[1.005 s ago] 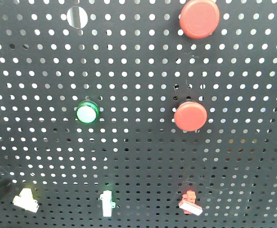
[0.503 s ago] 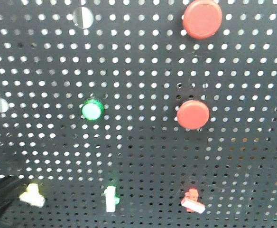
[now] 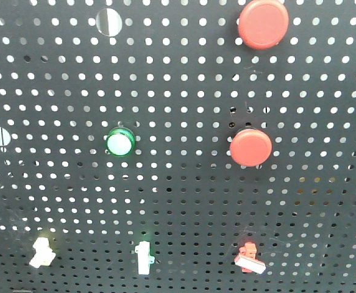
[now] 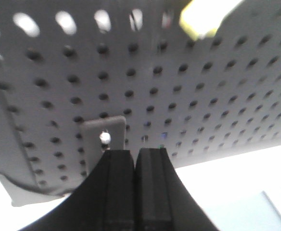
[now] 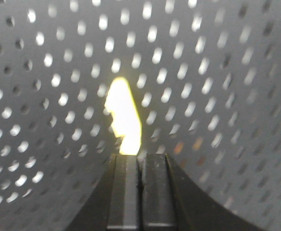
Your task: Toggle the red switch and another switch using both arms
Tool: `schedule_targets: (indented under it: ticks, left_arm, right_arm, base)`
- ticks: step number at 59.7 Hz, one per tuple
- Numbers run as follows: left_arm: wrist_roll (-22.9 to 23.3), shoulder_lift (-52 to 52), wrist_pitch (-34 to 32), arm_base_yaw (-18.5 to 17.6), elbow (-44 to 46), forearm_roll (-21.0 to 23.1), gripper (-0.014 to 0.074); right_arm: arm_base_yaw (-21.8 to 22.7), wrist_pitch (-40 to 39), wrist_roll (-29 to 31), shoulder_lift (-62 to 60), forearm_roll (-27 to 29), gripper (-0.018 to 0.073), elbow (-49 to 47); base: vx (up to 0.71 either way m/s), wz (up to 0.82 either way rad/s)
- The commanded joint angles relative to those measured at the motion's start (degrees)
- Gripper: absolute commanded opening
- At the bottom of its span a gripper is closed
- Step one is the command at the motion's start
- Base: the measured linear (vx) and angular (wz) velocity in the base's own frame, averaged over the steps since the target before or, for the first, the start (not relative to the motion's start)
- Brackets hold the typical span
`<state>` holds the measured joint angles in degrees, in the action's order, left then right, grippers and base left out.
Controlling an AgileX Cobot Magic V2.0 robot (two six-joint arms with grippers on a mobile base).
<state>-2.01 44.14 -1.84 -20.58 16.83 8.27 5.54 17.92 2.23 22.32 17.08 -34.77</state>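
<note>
Now the red switch [image 3: 249,258] is seen low on the right of the dark pegboard [image 3: 184,91] in the front view, its white lever bar slanted beneath the red body. The other task switch, a chunky white switch [image 3: 42,253], is mounted low on the left at about the same height. A slim white switch [image 3: 143,256] with a green tinge stands upright between the two. Higher up, a green-ringed button [image 3: 120,142] is set left of centre, a round red button [image 3: 250,147] is level with it on the right, and a second round red button [image 3: 263,23] is placed near the top edge above that. Neither arm is seen in the front view. In the left wrist view the left tool [image 4: 134,154] is shown closed, its two black fingers pressed together with only a thin seam between them and nothing held. It is pointed at the pegboard, just below a small bracket [image 4: 104,130] with a shiny screw. A blurred pale yellowish shape [image 4: 205,17] is caught at the top of that view, well apart from the fingertips, and it cannot be told for certain which switch it is. In the right wrist view the right tool [image 5: 139,158] is likewise closed on nothing. A glaring, overexposed yellow-white shape [image 5: 123,118] juts from the pegboard just above its fingertips; whether they touch cannot be told, nor can its true colour be made out.
</note>
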Motion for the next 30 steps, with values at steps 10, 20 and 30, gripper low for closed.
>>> schedule_targets:
  ticks: [10,20,30]
  left_arm:
    - [-0.4,-11.4,-0.2,-0.1,1.5,0.1,0.0003]
    - [-2.5,-20.5,5.8,-0.1,1.5,0.0,0.0003]
    - [-3.7,-28.8,11.2,-0.1,1.6,-1.6,0.0003]
  right_arm:
    - [-2.2,3.4,22.4,4.5,14.5,-0.0006,-1.8]
    - [-6.7,7.3,47.0,9.7,36.9,-0.0006,-1.8]
    - [-13.4,10.6,69.7,19.2,60.2,-0.0006,-1.8]
  base:
    - [0.00,0.00]
    - [0.00,0.00]
    - [0.00,0.00]
